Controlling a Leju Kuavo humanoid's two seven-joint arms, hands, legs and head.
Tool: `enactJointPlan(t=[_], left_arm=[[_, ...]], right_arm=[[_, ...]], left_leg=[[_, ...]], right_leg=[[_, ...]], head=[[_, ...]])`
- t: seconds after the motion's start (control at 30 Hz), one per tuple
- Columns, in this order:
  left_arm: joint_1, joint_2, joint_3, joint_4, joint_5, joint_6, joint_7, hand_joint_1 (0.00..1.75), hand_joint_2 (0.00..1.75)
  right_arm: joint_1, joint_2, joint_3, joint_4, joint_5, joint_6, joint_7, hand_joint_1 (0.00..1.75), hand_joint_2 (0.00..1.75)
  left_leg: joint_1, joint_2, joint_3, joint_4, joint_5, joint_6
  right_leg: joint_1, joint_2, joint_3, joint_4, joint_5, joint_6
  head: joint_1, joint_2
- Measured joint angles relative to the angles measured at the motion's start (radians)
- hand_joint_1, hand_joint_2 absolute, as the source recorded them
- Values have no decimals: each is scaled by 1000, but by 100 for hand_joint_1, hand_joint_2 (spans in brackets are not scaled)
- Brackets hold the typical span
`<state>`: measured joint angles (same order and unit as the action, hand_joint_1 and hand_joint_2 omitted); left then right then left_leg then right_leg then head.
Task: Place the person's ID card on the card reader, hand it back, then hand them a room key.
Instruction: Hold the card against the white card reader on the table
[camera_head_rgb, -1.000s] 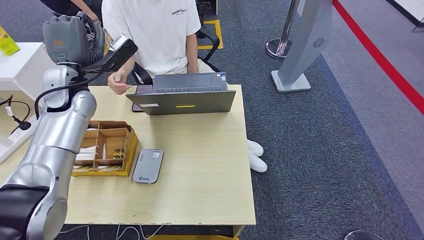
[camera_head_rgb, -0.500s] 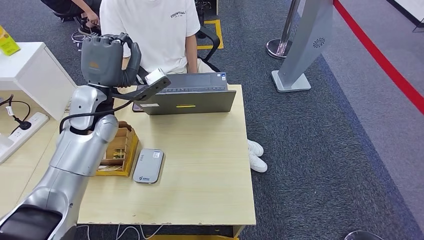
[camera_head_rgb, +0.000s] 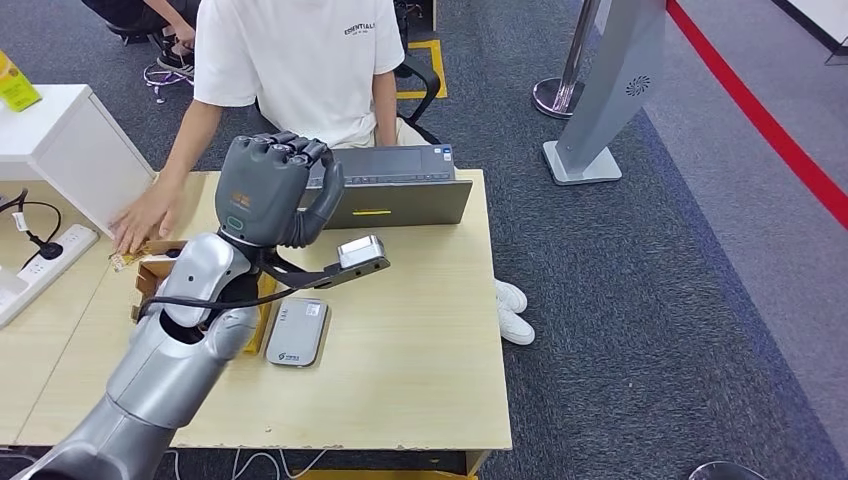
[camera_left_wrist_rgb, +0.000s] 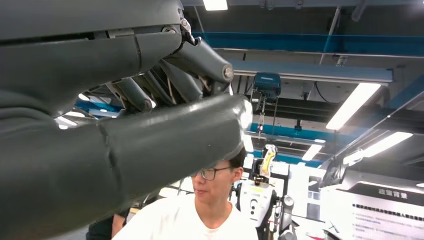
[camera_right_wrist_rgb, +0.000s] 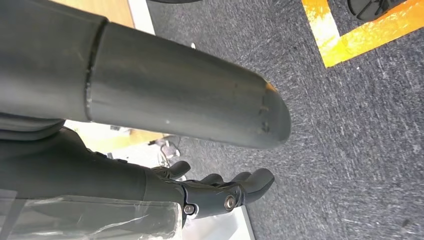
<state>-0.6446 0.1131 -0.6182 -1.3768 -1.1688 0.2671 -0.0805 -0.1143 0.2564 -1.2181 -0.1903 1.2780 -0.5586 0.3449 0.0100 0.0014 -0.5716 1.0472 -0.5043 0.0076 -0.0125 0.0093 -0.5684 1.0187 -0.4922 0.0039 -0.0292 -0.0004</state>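
Observation:
My left hand hangs raised above the table, between the laptop and the grey card reader, showing me its back. Its fingers curl in toward the thick thumb, and I cannot see whether a card lies between them. The reader lies flat on the wood beside a wooden compartment box, which my forearm partly hides. The person in a white T-shirt sits behind the table, one hand reaching down at the box's far corner. My right hand hangs over the carpet, fingers apart and holding nothing.
An open grey laptop stands at the table's far edge. A white cabinet and a power strip sit to the left. On the carpet to the right stand a grey kiosk base and a stanchion foot.
My left arm has swung from high at the far left, near the person's hand, down and right to above the table. The person's hand has moved to the box's far corner.

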Motion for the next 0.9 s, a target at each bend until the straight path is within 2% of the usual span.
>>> enactJointPlan(t=[0.4,0.57,0.63,0.73,0.9], left_arm=[[3,4,-6,-7,8,1,10,0,175],[-8,3,-6,7,18,43,48,0,175],[-78,-16,13,114,13,86,88,0,175],[-217,-53,57,359,-13,124,153,0,175],[-285,-66,90,544,-37,171,192,0,175]], right_arm=[[0,0,-2,0,0,0,0,0,0],[0,0,-3,0,6,12,-1,0,0],[0,0,-1,0,19,32,-9,0,0],[1,0,11,0,32,66,-26,0,0],[1,-1,20,0,32,87,-31,0,0]], left_leg=[[0,0,0,0,0,0],[0,0,0,0,0,0],[0,0,0,0,1,0],[0,0,0,0,1,0],[0,0,0,0,1,0]], right_leg=[[0,0,0,0,0,0],[0,0,0,0,0,0],[0,0,0,0,1,1],[0,0,0,0,1,1],[0,0,0,0,1,1]], head=[[0,0],[0,0],[0,0],[0,0],[0,0]])
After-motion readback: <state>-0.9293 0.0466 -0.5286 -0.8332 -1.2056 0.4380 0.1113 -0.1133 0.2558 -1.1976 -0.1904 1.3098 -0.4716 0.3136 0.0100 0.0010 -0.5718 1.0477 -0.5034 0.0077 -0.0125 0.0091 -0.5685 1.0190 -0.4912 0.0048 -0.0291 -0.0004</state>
